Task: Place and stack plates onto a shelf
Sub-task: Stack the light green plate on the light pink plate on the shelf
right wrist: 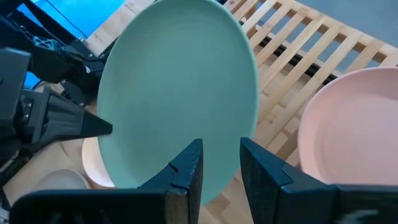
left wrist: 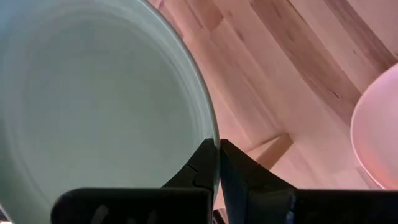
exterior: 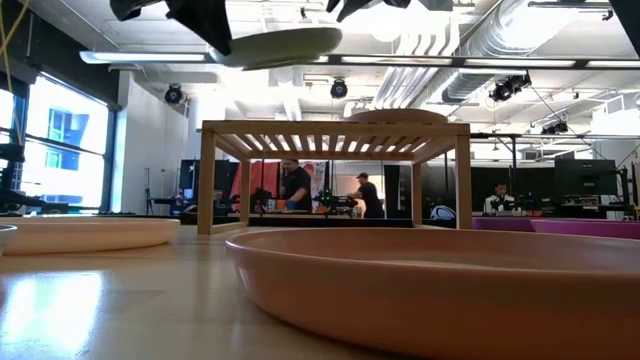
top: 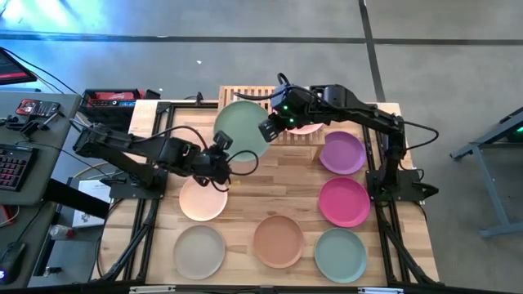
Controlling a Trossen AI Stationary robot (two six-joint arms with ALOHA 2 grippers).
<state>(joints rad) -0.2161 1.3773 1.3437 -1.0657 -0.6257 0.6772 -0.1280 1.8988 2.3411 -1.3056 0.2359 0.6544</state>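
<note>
i have the green plate [top: 240, 128] up in the air, level, above the near-left part of the shelf [top: 245, 94] and overlapping its front edge from above. my left gripper [top: 225, 157] has its fingers pressed together on the plate's rim, on the side away from the shelf; the left wrist view shows the two dark tips pinching that edge. my right gripper [top: 268, 128] sits at the plate's opposite rim, above the front part of the shelf, with its fingers [right wrist: 186, 167] parted; from the right wrist view i cannot tell whether they touch the plate.

a pale pink plate [top: 306, 125] already lies on the right half of the shelf. the rest lie on the table [top: 270, 192] in front of the shelf: a purple plate [top: 342, 152] just beside its right end, a magenta plate [top: 344, 201] below that, a peach plate [top: 203, 198] under my left gripper, and along the table edge farthest from the shelf a beige plate [top: 198, 251], a terracotta plate [top: 279, 241] and a grey-teal plate [top: 340, 255].
</note>
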